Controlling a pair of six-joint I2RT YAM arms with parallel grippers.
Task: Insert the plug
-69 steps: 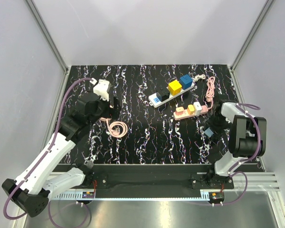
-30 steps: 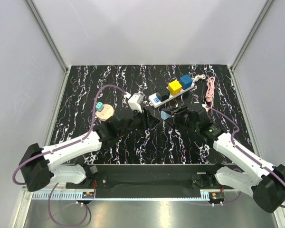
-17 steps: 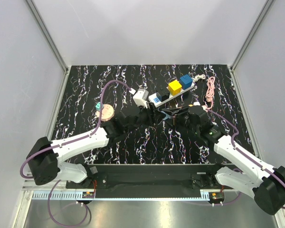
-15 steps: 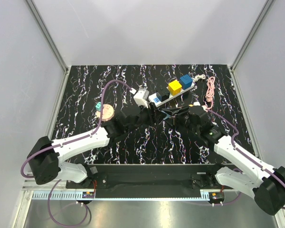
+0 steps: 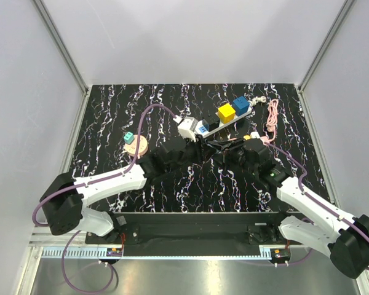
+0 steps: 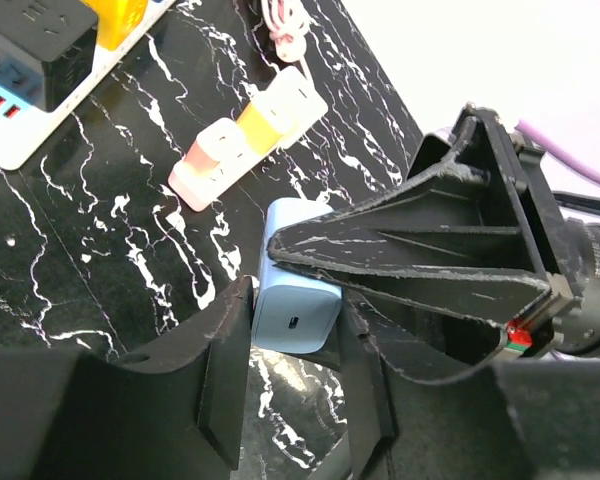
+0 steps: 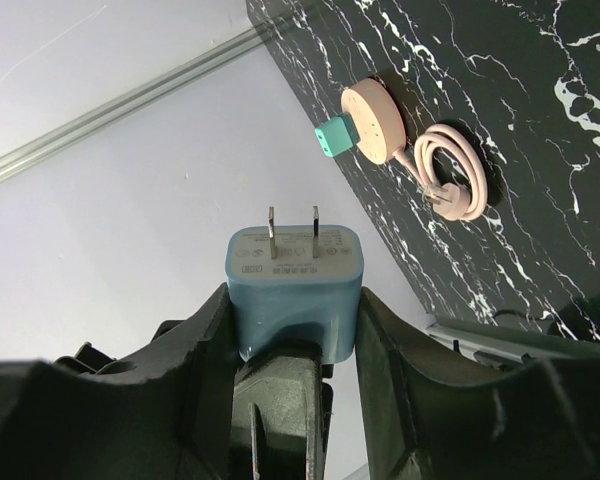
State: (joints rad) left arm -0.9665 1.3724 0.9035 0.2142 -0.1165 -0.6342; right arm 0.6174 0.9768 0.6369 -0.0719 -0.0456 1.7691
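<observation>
The right gripper is clamped on the blue plug, prongs pointing away from its wrist. The left gripper has swung in from the left of the table and now straddles the same plug, fingers hugging its sides; whether they press yet I cannot tell. With the plug mid-table, just near of the white power strip, this looks like a handover before insertion.

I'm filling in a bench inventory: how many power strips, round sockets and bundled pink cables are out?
Power strips: 2 (white strip, pink strip)
Round sockets: 1 (pink round socket)
Bundled pink cables: 2 (far-right bundle, coil beside the round socket)
Total: 5
</observation>
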